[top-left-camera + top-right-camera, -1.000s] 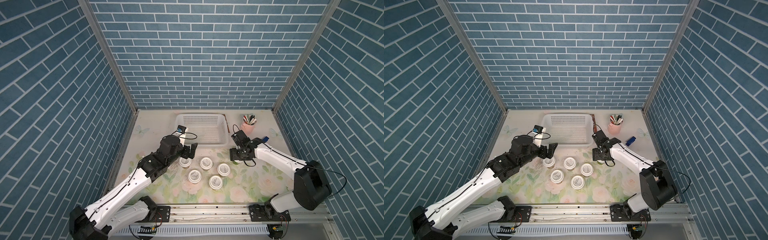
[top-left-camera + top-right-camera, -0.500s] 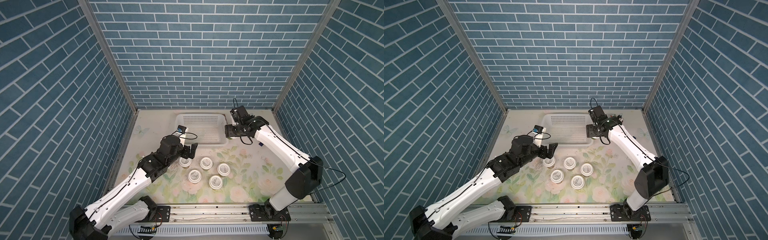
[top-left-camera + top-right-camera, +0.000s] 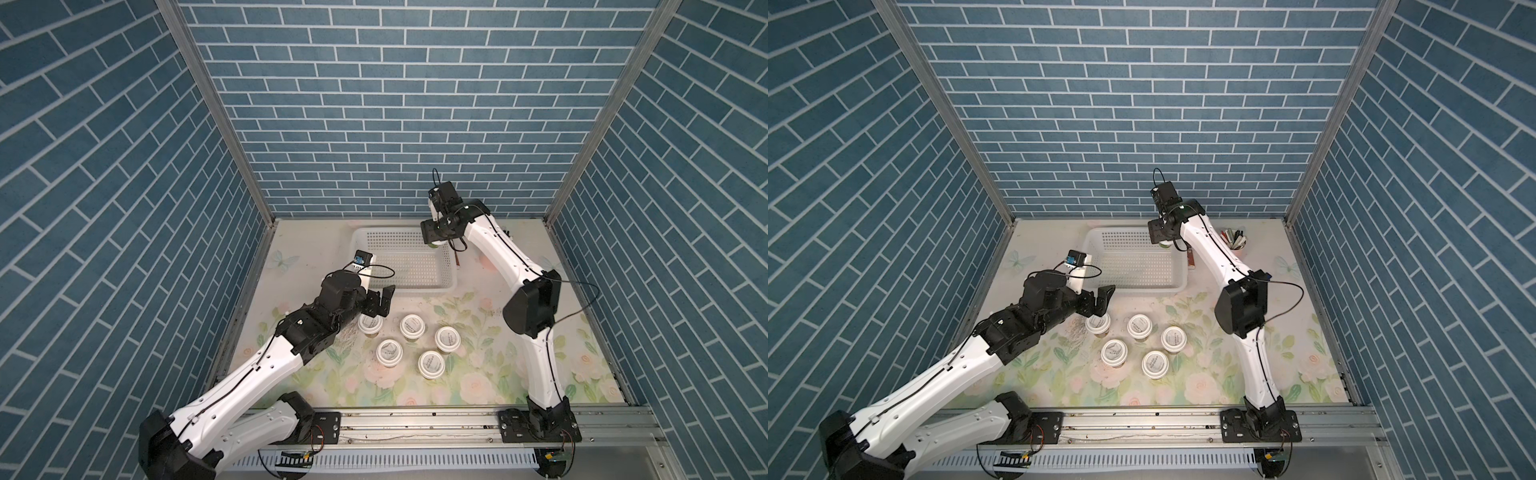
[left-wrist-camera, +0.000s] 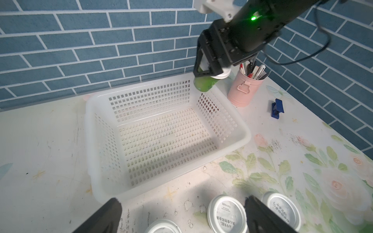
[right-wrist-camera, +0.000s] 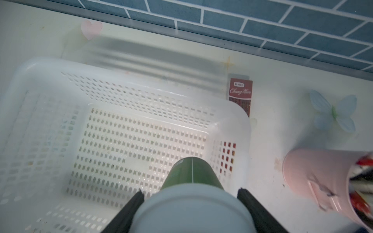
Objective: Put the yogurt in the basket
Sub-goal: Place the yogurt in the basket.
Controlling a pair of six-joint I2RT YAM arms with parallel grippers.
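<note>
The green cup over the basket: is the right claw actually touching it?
Touching. In the right wrist view, the right gripper has both fingers pressed against the green cup at its lid.

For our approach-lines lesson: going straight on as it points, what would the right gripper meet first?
Likely the floor of the white perforated plastic basket, near a corner, touched first by the green white-lidded yogurt cup the right gripper holds; depth unclear.
</note>
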